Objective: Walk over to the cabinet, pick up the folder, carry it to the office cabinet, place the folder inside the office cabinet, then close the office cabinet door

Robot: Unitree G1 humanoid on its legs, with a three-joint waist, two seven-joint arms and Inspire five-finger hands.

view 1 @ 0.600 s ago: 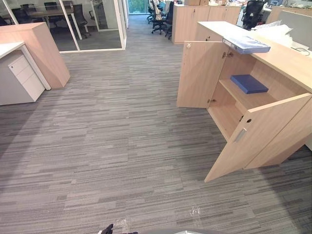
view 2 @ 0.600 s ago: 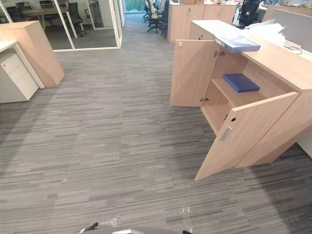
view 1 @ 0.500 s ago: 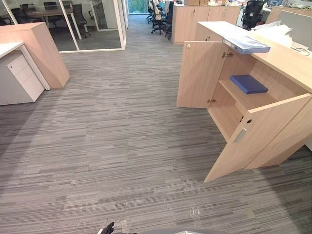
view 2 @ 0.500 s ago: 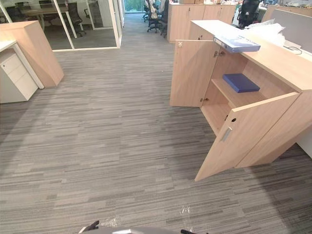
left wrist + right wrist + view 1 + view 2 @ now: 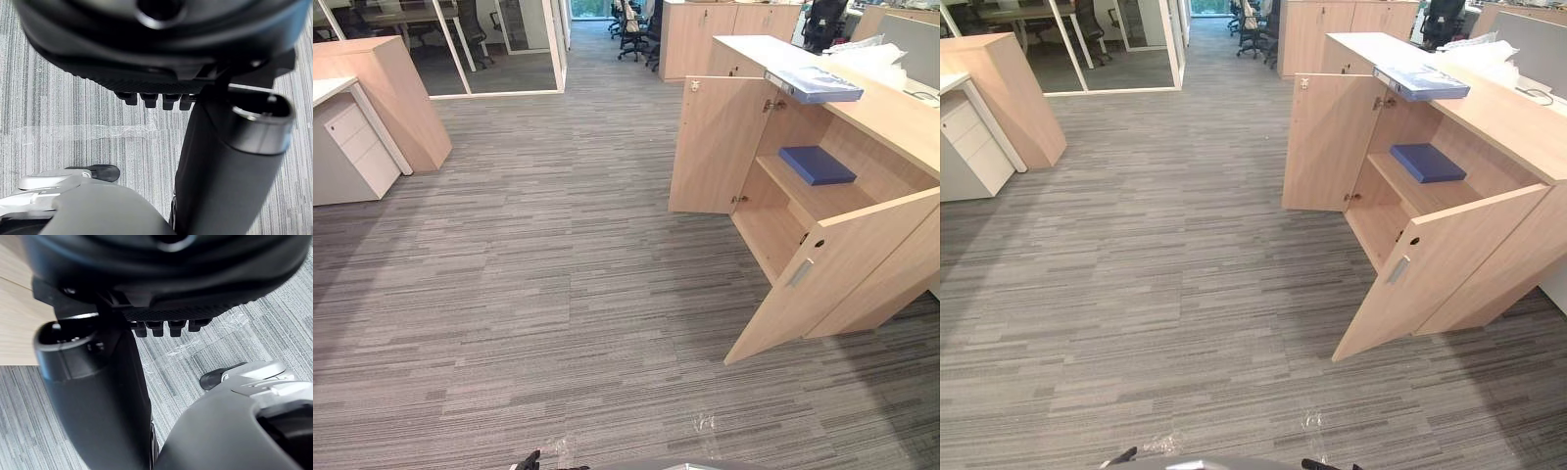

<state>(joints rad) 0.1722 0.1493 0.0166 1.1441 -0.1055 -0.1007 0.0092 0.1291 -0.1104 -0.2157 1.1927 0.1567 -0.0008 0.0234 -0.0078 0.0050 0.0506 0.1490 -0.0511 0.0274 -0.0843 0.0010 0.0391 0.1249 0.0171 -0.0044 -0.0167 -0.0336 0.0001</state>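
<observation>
A dark blue folder (image 5: 817,164) lies flat on the middle shelf inside the light wood office cabinet (image 5: 891,127) at the right. Both cabinet doors stand open: the far door (image 5: 715,147) swung towards the aisle, the near door (image 5: 832,279) angled out over the carpet. A second blue-and-white binder (image 5: 813,84) rests on the cabinet top, overhanging its edge. My left hand (image 5: 146,39) hangs above the carpet with relaxed fingers (image 5: 151,100) and holds nothing. My right hand (image 5: 171,279) hangs likewise, empty, beside a wood panel.
Grey striped carpet (image 5: 558,294) stretches between me and the cabinet. A white drawer unit (image 5: 352,147) and a wooden desk end (image 5: 401,98) stand at the left. Glass partitions (image 5: 499,49), office chairs (image 5: 631,24) and more wood cabinets (image 5: 705,34) lie beyond.
The whole picture has shifted slightly, so the camera moved. The folder, binder and cabinet doors stay where they were.
</observation>
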